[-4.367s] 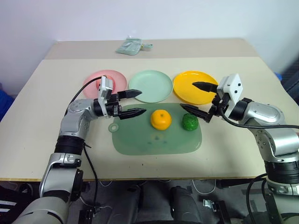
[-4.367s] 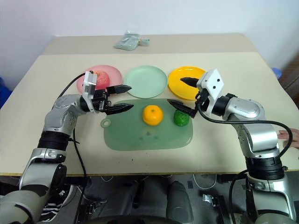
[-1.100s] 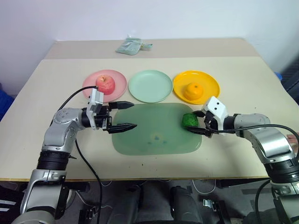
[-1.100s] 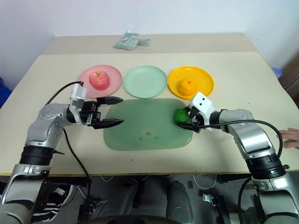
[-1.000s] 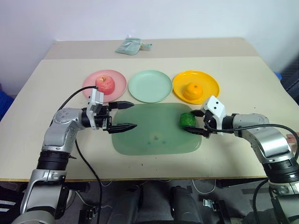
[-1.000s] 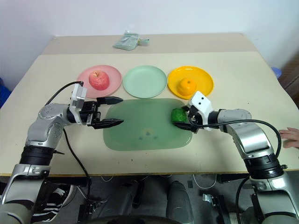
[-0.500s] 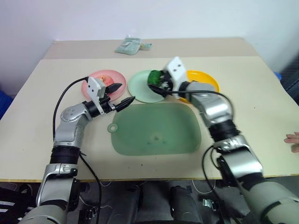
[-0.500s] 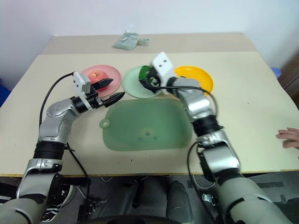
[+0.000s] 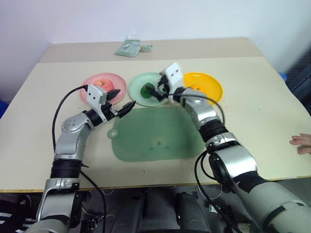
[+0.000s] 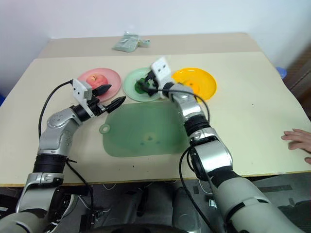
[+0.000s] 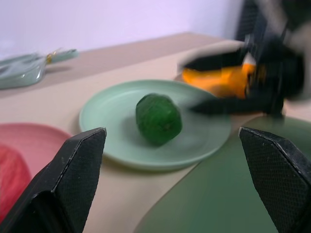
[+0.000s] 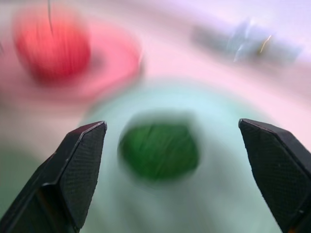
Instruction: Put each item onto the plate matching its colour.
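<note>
Right tool (image 9: 156,91) agape over green ball (image 9: 146,90) mid green plate (image 9: 137,95).

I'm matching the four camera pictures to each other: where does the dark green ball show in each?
Left eye view: green ball on the mint plate.
Right eye view: green ball on the middle plate.
Left wrist view: picture's centre.
Right wrist view: low centre.
Shared landmark: the mint plate.
</note>
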Available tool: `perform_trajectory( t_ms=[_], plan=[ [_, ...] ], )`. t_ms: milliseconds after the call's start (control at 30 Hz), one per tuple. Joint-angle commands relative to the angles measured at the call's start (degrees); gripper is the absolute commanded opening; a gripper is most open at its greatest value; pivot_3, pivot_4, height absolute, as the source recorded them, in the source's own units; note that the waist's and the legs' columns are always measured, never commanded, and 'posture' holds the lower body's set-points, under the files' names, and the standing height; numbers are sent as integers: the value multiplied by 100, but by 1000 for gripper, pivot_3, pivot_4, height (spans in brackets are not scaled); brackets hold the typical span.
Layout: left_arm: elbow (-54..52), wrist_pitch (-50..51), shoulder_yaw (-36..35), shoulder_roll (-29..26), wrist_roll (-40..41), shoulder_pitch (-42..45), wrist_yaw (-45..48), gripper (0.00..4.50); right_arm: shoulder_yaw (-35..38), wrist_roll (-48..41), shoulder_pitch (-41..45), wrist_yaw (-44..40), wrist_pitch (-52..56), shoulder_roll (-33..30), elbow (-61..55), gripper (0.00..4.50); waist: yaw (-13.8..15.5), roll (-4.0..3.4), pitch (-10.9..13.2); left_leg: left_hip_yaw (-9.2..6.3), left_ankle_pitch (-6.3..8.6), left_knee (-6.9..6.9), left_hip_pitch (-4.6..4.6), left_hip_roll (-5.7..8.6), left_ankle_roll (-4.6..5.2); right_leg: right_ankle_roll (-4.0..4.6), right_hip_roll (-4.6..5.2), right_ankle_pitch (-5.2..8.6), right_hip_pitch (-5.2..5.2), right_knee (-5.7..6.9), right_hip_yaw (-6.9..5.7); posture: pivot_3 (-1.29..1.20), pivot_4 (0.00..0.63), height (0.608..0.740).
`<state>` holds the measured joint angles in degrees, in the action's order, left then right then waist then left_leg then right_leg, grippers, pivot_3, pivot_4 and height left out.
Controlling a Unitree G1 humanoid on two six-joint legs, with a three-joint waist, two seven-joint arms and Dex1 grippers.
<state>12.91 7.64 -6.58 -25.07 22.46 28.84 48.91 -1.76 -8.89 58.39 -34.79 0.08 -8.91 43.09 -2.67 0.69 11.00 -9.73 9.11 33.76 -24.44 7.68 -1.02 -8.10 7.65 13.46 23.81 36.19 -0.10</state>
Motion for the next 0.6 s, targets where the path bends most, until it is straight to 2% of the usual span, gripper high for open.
perform_trajectory(
  t_ms=[33,133,233,333,467,600],
  plan=[
    [-506,-29,-9,-241,376,-147,752,4500,150,-806,-828,-901,462,-243,-1862,4450,-1,-1,-2,1,2,1,1,-2,-2,0,-1,0,0,0,0,0,150,740],
    [-607,28,43,-424,637,-273,1457,4500,153,-1121,-1734,-1304,659,-653,-3364,4450,6,-5,-1,7,6,-1,1,-5,-1,2,-3,1,2,0,3,0,150,740],
    [-556,71,29,-569,820,-310,1989,4500,164,-1526,-2738,-1762,1250,-1318,-4731,4450,19,-6,0,13,6,1,-1,-7,-2,3,-2,0,7,0,8,0,150,740],
    [-360,70,120,-757,733,-239,2364,4500,254,-1812,-3550,-2049,1611,-1933,-5633,4450,41,-3,-2,14,8,1,0,-12,-2,4,-3,2,4,-3,10,0,150,740],
    [-83,11,278,-1005,612,-89,2841,4500,606,-1701,-4518,-2343,1495,-2790,-6135,4450,64,-4,-2,28,9,2,0,-21,-2,21,-1,12,3,-10,11,0,150,740],
    [147,-6,185,-961,712,117,2988,4500,1104,-1932,-5064,-2385,1591,-3202,-6302,4450,89,-3,-2,32,11,5,-1,-24,0,28,0,16,0,-14,10,0,150,740]
  ],
)
